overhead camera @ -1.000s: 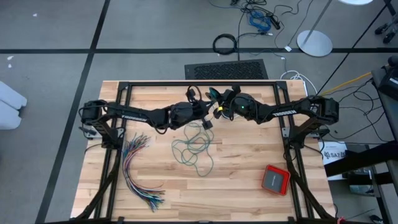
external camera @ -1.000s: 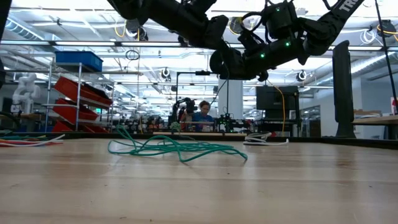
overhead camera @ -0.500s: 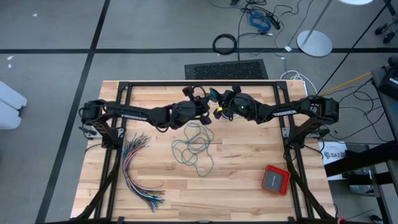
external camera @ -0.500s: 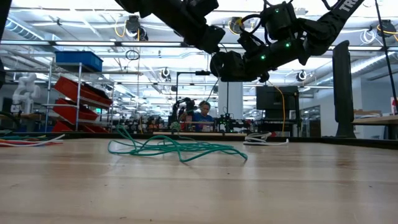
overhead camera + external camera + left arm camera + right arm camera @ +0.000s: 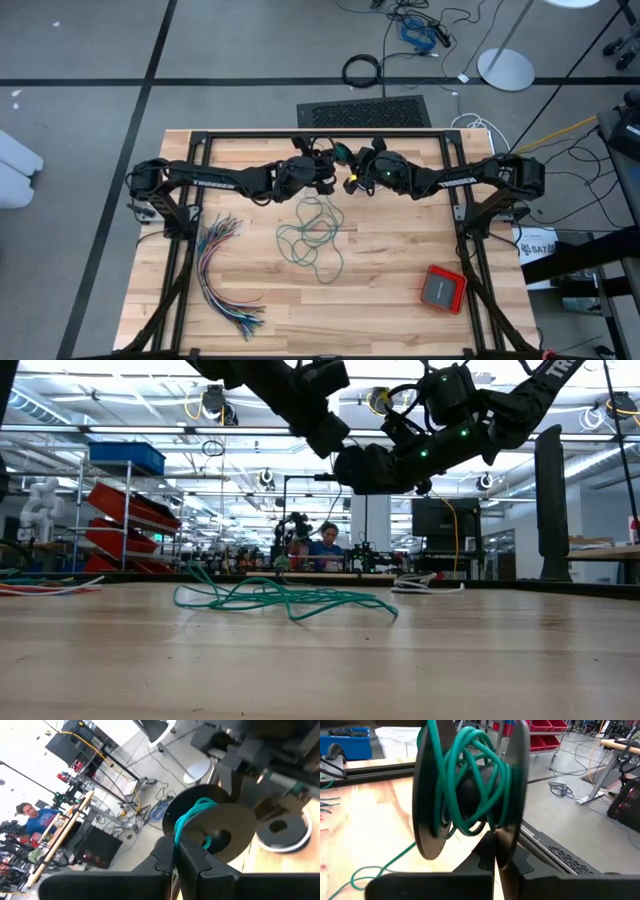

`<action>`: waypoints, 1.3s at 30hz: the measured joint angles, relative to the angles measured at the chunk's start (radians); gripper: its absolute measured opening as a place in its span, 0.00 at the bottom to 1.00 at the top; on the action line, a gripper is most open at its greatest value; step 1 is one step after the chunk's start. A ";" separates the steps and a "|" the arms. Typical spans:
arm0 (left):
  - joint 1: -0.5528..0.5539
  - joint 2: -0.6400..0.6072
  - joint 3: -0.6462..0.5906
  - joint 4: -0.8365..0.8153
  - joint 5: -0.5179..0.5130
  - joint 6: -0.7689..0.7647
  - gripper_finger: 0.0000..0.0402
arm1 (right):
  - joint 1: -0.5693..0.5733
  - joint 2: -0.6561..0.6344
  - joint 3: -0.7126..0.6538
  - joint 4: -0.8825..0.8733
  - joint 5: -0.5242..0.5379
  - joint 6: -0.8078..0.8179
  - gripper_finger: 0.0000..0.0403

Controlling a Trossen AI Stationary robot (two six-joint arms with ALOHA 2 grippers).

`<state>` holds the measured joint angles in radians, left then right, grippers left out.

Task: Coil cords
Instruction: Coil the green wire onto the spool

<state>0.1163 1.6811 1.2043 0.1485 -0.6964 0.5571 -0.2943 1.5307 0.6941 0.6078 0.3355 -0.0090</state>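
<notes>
On the table (image 5: 400,300), a red box (image 5: 442,289) lies at four o'clock and coloured wires (image 5: 222,270) fan at eight. The teal cord (image 5: 315,235) sprawls mid-table, rising to a black spool (image 5: 470,795) at twelve. The right gripper (image 5: 495,851) clamps the spool's flange; the left gripper (image 5: 175,856) pinches the cord beside it. The low and left wrist views show a seated person (image 5: 325,545) beyond.

The spool (image 5: 347,153) hangs above the table (image 5: 400,300), between the 2 grippers. The loose cord (image 5: 313,236) lies on the table below the spool. The wire bundle (image 5: 222,270) lies left of it, the box (image 5: 442,289) right.
</notes>
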 joint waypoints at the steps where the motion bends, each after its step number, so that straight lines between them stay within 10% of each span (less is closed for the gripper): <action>1: 0.002 -0.005 0.000 -0.014 0.000 0.000 0.04 | 0.000 0.000 0.000 -0.003 0.000 0.000 0.00; 39: 0.069 -0.009 -0.001 -0.206 0.354 -0.151 0.04 | 0.001 0.000 0.000 -0.175 -0.047 0.046 0.00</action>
<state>0.1848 1.6718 1.2037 -0.0571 -0.3425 0.4059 -0.2935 1.5307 0.6941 0.4328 0.2885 0.0369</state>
